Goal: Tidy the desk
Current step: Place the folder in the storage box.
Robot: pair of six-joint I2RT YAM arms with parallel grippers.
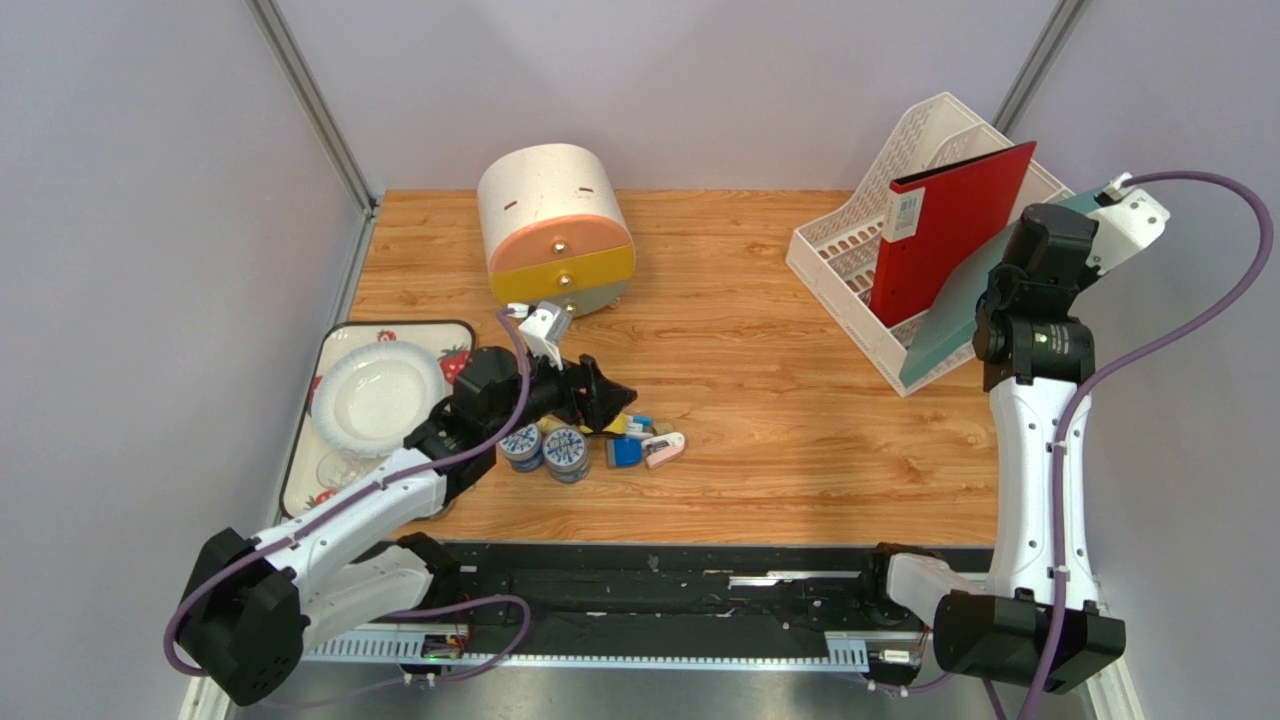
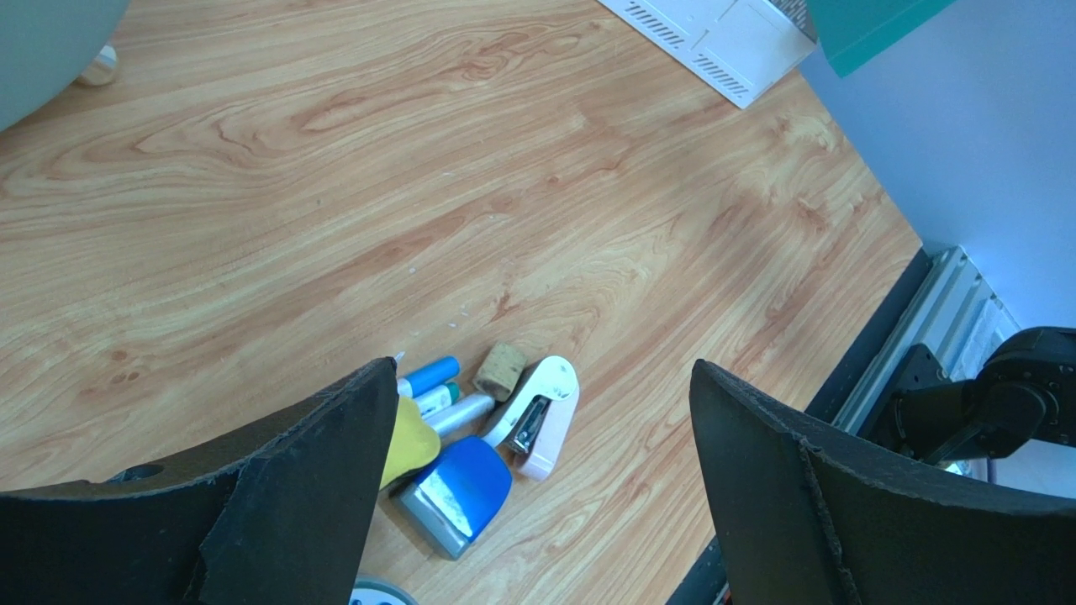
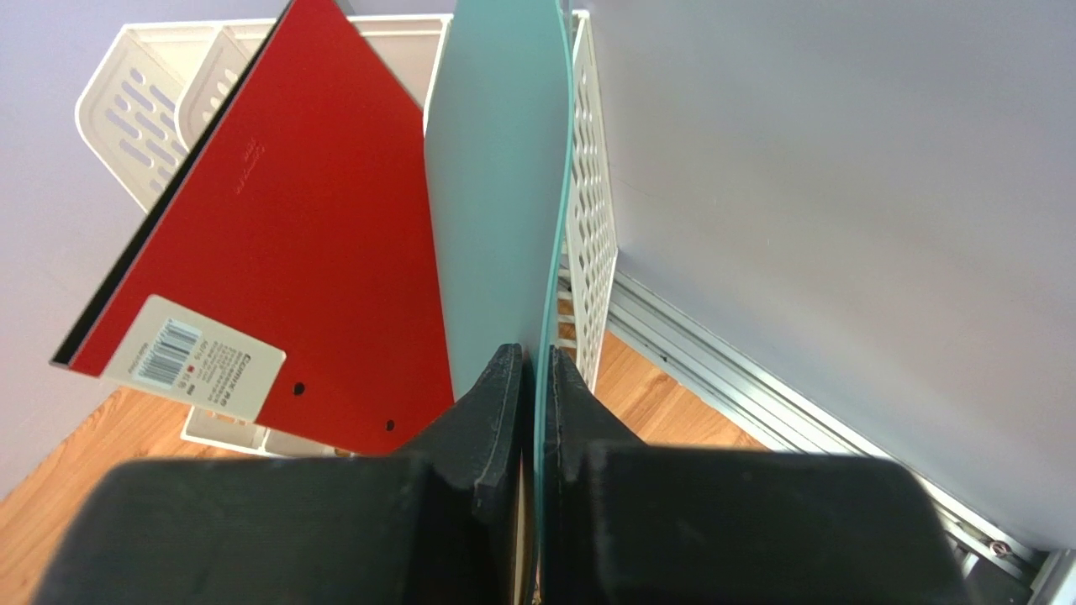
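- Your right gripper (image 3: pixel 537 359) is clamped on the teal folder (image 3: pixel 499 164) (by its edge), which stands in the white rack (image 3: pixel 591 189) beside the red binder (image 3: pixel 291 240).
- Your left gripper (image 2: pixel 543 378) gapes wide and empty over small stationery (image 2: pixel 486 429) on the desk (image 1: pixel 781 420).

Desk (image 1: pixel 751 375) wood-grain; file rack (image 1: pixel 842 248) white plastic; red folder (image 1: pixel 962 225) matt; teal folder (image 3: pixel 493 214) smooth.

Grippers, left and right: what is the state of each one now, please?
Left gripper: open, holding nothing, above the small stationery pile.
Right gripper: shut on the teal folder, at the white file rack.
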